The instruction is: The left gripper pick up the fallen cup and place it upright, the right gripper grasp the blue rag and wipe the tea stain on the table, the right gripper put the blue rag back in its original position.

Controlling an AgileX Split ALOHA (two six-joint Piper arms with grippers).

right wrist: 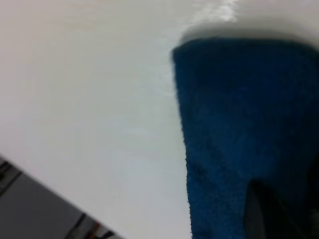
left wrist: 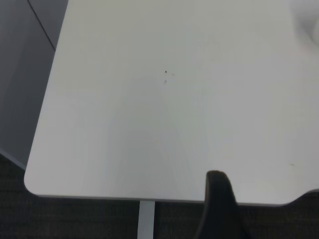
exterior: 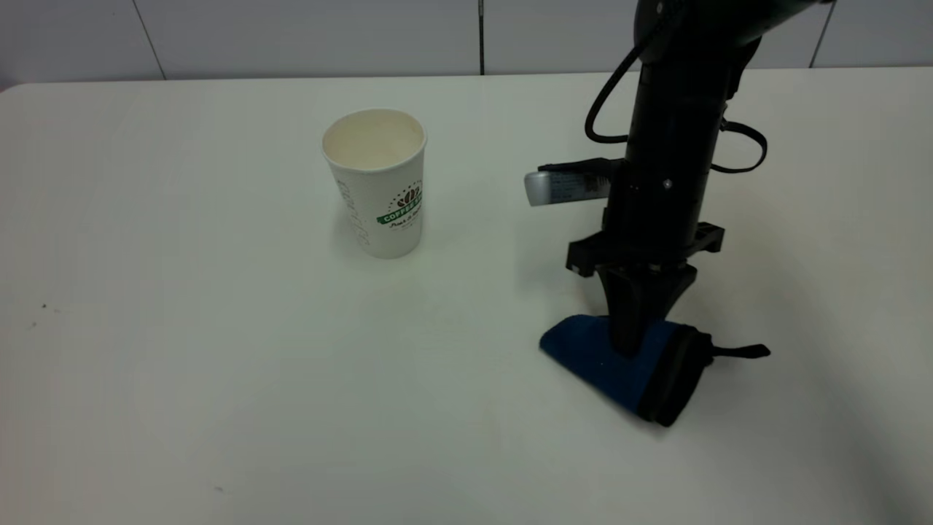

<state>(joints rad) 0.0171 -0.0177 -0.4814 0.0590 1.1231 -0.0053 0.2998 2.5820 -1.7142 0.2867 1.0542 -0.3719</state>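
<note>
The cup (exterior: 379, 182) stands upright on the table (exterior: 219, 379), left of centre, its green logo facing the camera. The blue rag (exterior: 627, 368) lies on the table at the right, its black loop tab pointing right. My right gripper (exterior: 633, 343) comes down at a slant onto the rag with its jaws closed together on the cloth. The right wrist view is partly filled by the blue rag (right wrist: 249, 129) under the gripper. My left gripper (left wrist: 219, 209) is out of the exterior view; its wrist view shows it above a rounded table corner (left wrist: 40, 184). No tea stain shows in any view.
A silver-grey bracket (exterior: 565, 187) sticks out leftwards from the right arm at about cup height. Tiny dark specks (exterior: 44, 308) mark the table's left side. The table's back edge meets a tiled wall (exterior: 291, 36).
</note>
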